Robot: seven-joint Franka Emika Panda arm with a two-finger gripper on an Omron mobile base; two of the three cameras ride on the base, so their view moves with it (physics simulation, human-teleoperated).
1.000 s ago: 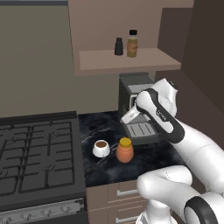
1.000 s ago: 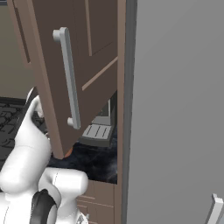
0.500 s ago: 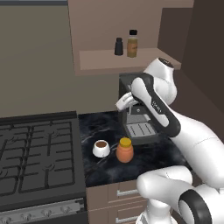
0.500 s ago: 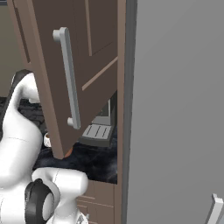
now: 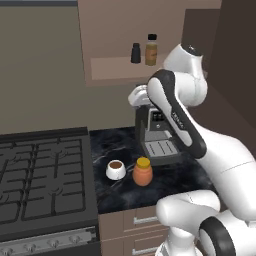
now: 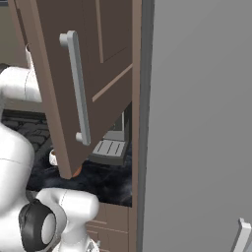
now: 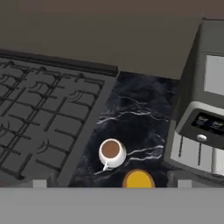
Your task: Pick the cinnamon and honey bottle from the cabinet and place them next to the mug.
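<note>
The cinnamon (image 5: 151, 49), a slim amber bottle with a black cap, stands on the shelf of the open cabinet (image 5: 112, 68). On the dark counter below, the honey bottle (image 5: 142, 171) stands upright just right of the white mug (image 5: 115, 169) of brown liquid. From the hand view, the mug (image 7: 111, 152) and the honey bottle's yellow lid (image 7: 138, 180) lie far underneath. My gripper (image 5: 134, 99) hangs open and empty under the shelf's front edge, above the coffee machine; its fingertips (image 7: 38, 183) stand wide apart.
A short black bottle (image 5: 135, 53) stands left of the cinnamon. A grey coffee machine (image 5: 157, 134) sits behind the honey bottle. The stove (image 5: 42, 182) lies to the left. The swung-open cabinet door (image 6: 83, 88) blocks most of the right base view, beside a tall grey panel (image 6: 197, 123).
The arm has lifted the open hand up and to the left, from in front of the coffee machine to just under the shelf. The honey bottle and mug have stayed put.
</note>
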